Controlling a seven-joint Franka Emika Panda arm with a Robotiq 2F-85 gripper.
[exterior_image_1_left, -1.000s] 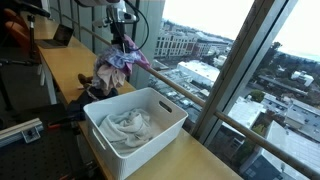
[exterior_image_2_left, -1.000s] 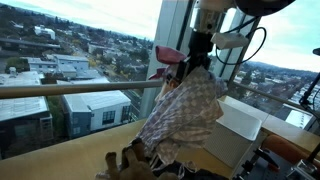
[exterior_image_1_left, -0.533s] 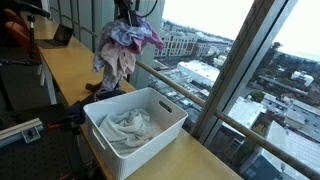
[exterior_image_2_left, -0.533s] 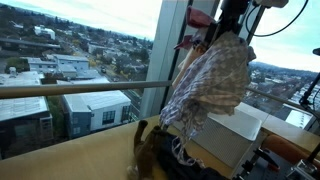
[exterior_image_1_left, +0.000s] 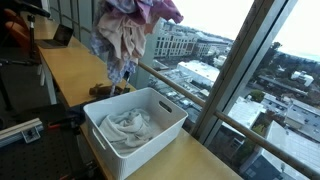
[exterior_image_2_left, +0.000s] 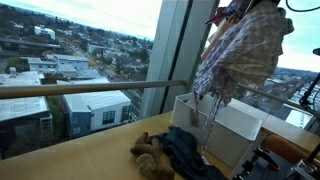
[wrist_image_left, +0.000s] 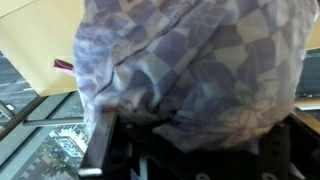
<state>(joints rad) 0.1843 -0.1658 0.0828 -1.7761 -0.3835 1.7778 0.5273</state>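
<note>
My claw (wrist_image_left: 195, 150) clenched on checkered cloth (exterior_image_1_left: 125, 35), bunched at top center of frame, hem dangling above white bin (exterior_image_1_left: 160, 142) on surface (exterior_image_1_left: 70, 60). Best: grip firm, move slow so hem clears bin rim w/o snagging.

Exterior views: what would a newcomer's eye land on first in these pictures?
First, the big checked purple-and-white cloth hanging bunched in mid-air, high by the window. Lower down in an exterior view stands a white rectangular plastic bin with a pale crumpled cloth inside. A dark blue garment lies heaped on the wooden tabletop beside the bin.
</note>
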